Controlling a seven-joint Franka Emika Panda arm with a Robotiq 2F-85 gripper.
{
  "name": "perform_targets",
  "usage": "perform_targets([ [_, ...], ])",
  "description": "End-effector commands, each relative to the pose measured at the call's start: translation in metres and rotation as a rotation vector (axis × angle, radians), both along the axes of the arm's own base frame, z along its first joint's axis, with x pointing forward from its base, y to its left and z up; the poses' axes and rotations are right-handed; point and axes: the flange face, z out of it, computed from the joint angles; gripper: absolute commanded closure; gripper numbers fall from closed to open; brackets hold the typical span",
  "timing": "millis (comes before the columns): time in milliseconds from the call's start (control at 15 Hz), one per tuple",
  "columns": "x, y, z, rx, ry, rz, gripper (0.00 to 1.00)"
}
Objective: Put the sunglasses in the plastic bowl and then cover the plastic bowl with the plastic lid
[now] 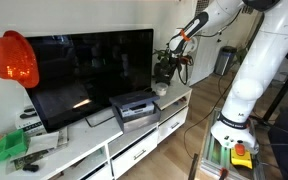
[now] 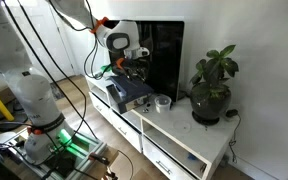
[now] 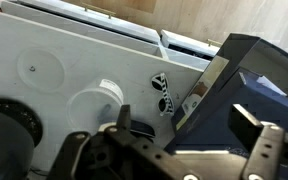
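In the wrist view the sunglasses lie on the white cabinet top, between the small whitish plastic bowl and the grey box-shaped device. The flat round plastic lid lies apart from the bowl on the same top. My gripper is open and empty, held above the cabinet with its fingers spread wide. In both exterior views the gripper hangs high over the cabinet. The bowl stands between the device and the plant.
A dark plant pot with a leafy plant stands next to the bowl. A large TV stands behind the grey device on the white cabinet. An orange round object is at the TV's far end.
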Motion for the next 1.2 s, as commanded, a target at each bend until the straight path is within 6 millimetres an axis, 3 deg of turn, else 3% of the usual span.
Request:
perform_targets([
  [0, 0.006, -0.006, -0.021, 0.020, 0.065, 0.023, 0.00],
  [133, 0.007, -0.019, -0.057, 0.020, 0.107, 0.053, 0.00],
  [533, 0.010, -0.044, -0.134, 0.042, 0.056, 0.165, 0.00],
  [800, 0.024, -0.042, -0.171, 0.118, 0.026, 0.191, 0.00],
  [1133, 0.043, -0.037, -0.201, 0.135, -0.013, 0.258, 0.00],
])
